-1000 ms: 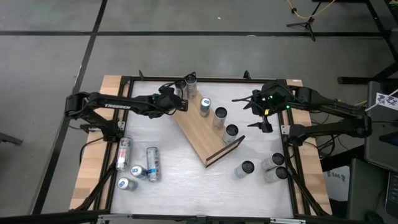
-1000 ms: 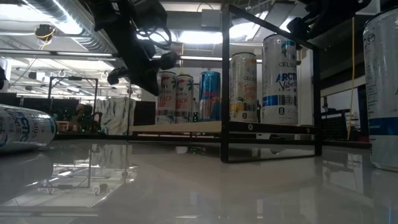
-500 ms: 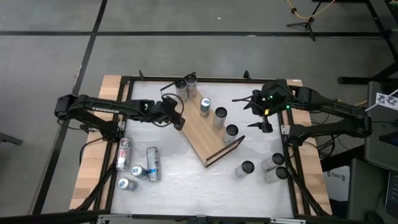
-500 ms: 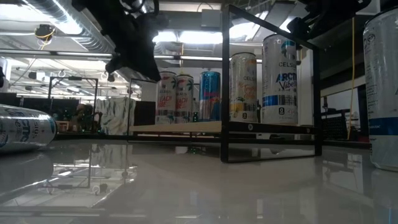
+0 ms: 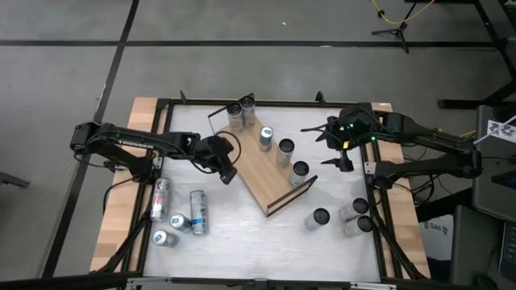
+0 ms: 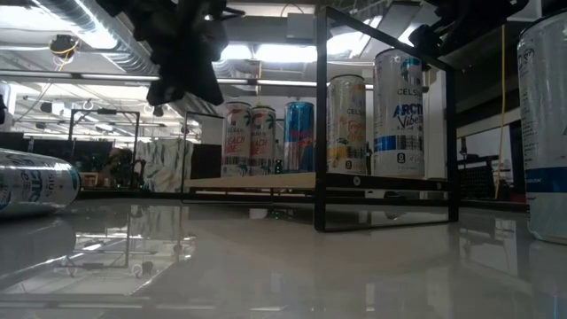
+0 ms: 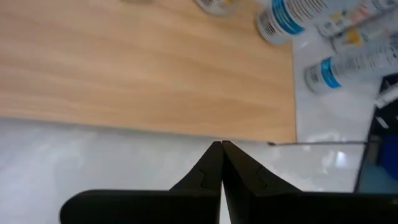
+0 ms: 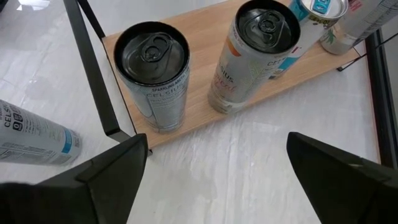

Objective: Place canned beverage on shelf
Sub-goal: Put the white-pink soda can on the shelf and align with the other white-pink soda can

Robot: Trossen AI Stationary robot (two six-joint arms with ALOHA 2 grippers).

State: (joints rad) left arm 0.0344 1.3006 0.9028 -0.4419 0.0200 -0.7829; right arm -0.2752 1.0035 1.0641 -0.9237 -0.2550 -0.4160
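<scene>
My left gripper (image 5: 226, 172) hangs clenched and empty just off the near long edge of the shelf (image 5: 256, 171), where five cans already stand. My right gripper (image 5: 329, 147) waits spread wide beyond the far edge, holding nothing. I judge I'm between cans: next I should swing left toward the fallen cans (image 5: 179, 213), open, and grasp one

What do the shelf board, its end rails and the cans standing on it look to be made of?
The shelf board looks like light wood or wood laminate, matte, with visible grain. Its end rail seems to be thin black metal rod, painted. The cans look like aluminium: dark metal lids with pull tabs, glossy printed sides.
</scene>
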